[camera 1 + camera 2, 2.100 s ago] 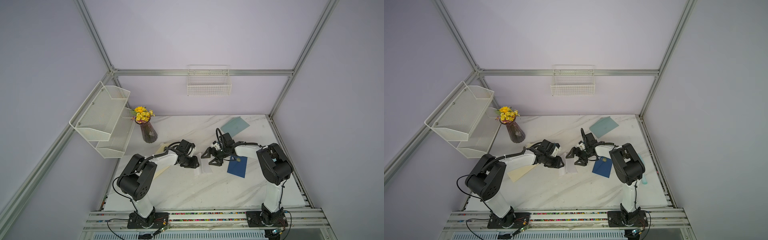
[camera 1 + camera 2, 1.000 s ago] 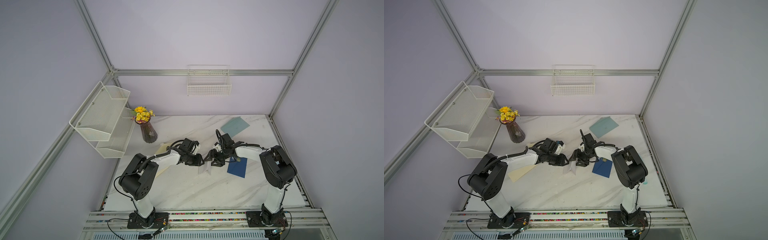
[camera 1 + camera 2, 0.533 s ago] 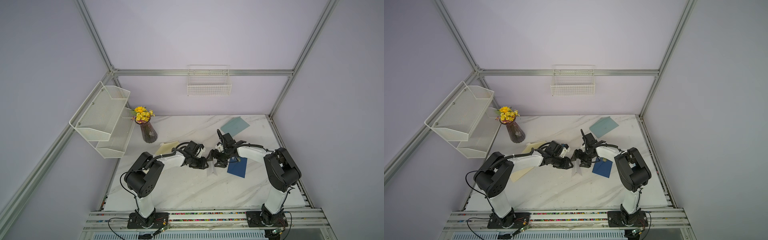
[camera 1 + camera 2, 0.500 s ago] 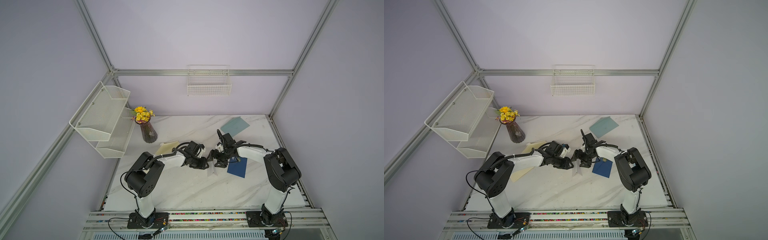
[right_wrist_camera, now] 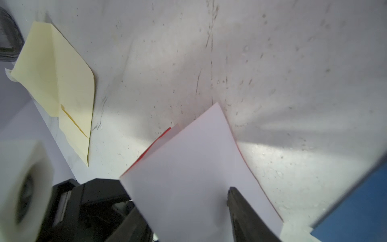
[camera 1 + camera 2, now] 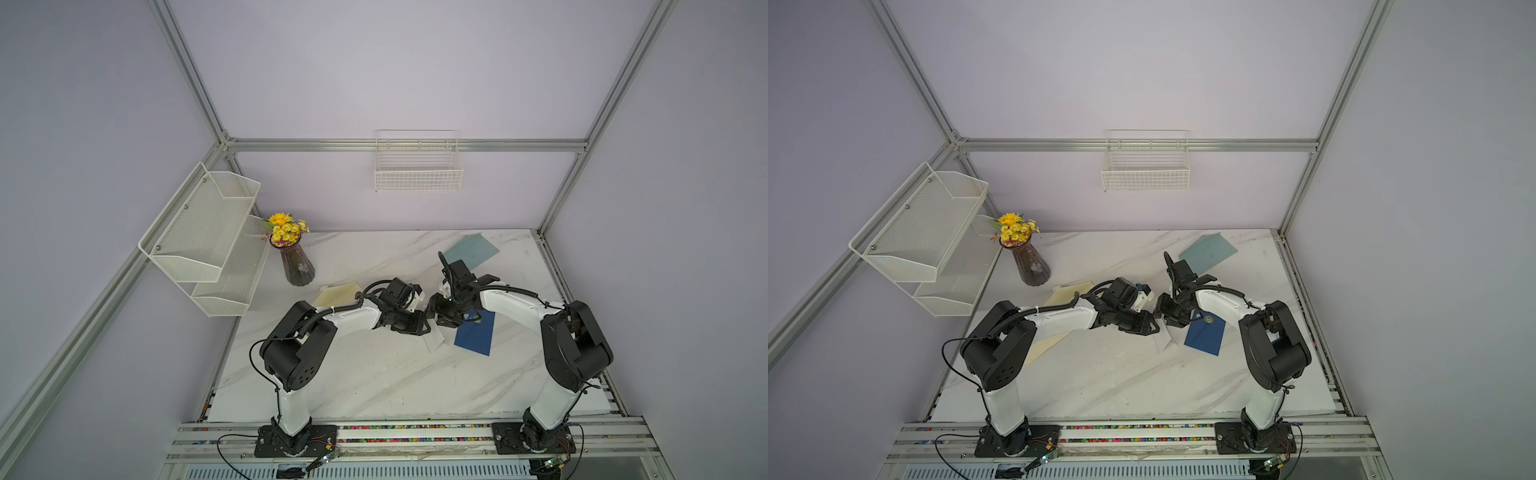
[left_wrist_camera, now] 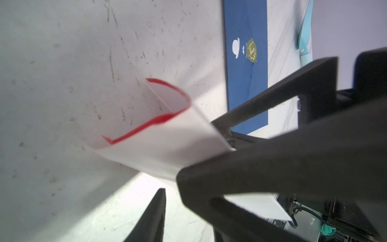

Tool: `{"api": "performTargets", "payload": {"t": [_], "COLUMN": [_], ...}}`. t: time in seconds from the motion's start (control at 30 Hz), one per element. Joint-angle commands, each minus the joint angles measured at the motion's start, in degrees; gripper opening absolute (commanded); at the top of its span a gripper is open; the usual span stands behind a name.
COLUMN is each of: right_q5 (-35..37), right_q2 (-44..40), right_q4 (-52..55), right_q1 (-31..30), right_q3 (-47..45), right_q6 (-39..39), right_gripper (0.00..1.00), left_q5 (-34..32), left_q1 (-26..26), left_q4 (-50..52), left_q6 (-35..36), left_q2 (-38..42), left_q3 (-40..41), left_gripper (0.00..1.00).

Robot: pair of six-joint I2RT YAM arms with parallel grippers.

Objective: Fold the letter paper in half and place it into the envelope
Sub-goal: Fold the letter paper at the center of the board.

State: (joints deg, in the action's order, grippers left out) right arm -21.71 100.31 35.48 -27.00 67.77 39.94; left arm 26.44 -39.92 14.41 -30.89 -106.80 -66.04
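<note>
Left fingers (image 7: 272, 178) clamp the folded letter paper (image 6: 435, 340), with the blue envelope (image 6: 476, 338) just right at mid-frame; right fingers (image 5: 240, 209) straddle the sheet, grip unclear.

This is a robot lab test cell. An aluminium frame (image 6: 407, 145) holds plain lilac wall panels (image 6: 374, 75) around a marble-look bench (image 6: 374, 374). A left arm (image 6: 353, 318) and a right arm (image 6: 511, 303) are bolted to a front rail (image 6: 415, 432) with exposed wiring. A wire basket (image 6: 417, 174) hangs on the back wall.
</note>
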Motion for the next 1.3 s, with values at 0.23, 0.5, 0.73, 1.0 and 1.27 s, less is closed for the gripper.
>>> {"api": "performTargets", "payload": {"t": [0.23, 0.5, 0.73, 1.0, 1.27], "right_q5": [7.4, 8.9, 7.4, 0.6, -5.0], "right_q2": [0.7, 2.4, 0.5, -3.1, -4.4], "right_q4": [10.8, 12.7, 12.4, 3.4, -12.8], "right_q1": [-0.6, -0.5, -0.5, 2.2, 4.1], "right_q3": [4.5, 8.1, 9.9, 5.4, 2.3], "right_q6": [-7.1, -8.5, -7.0, 0.2, 12.2], "right_gripper": [0.41, 0.09, 0.0, 0.0, 0.0], "left_q5": [1.0, -2.2, -5.4, -7.0, -5.1], "left_q1": [-0.4, 0.0, 2.3, 5.7, 9.3], "left_q4": [-1.5, 2.3, 5.2, 6.9, 2.0], "left_q6": [1.5, 4.3, 3.2, -3.3, -17.1], "left_q2": [0.8, 6.6, 10.8, 12.1, 15.2], "left_q3": [-2.2, 2.0, 2.4, 0.4, 0.6], "left_gripper": [0.38, 0.41, 0.5, 0.99, 1.0]}}
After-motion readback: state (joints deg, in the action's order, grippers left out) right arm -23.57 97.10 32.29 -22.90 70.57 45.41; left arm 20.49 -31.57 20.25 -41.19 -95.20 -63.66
